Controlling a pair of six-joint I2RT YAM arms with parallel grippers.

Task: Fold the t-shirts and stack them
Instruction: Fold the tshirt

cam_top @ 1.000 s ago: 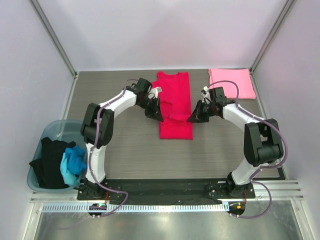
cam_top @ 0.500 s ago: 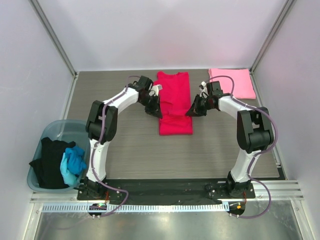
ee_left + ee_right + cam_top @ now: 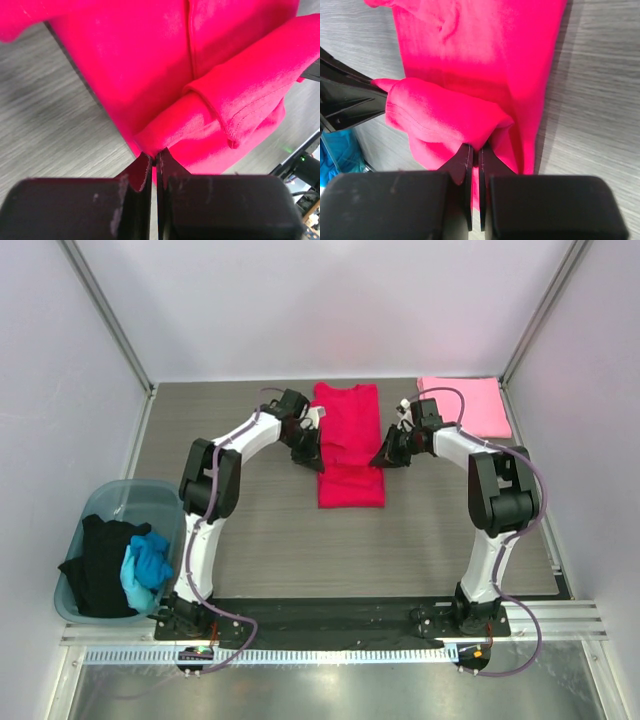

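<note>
The red t-shirt point(image 3: 349, 445) lies at the middle of the far edge of the tabletop point(image 3: 260, 530), folded into a long narrow strip. Its near end is raised in a thick roll across the strip. The left fingers point(image 3: 142, 175) are pressed together on the left end of this roll, with a thin edge of red cloth caught between their tips. The right fingers point(image 3: 464, 164) are clamped in the same way on the right end of the roll. The pink t-shirt point(image 3: 465, 406) lies folded flat in the far right corner of the tabletop, apart from the red one. Beside the left edge of the tabletop stands a bluish bin point(image 3: 100, 502), and in it are the black t-shirt point(image 3: 98, 565) and the blue t-shirt point(image 3: 146, 568), both crumpled.
</note>
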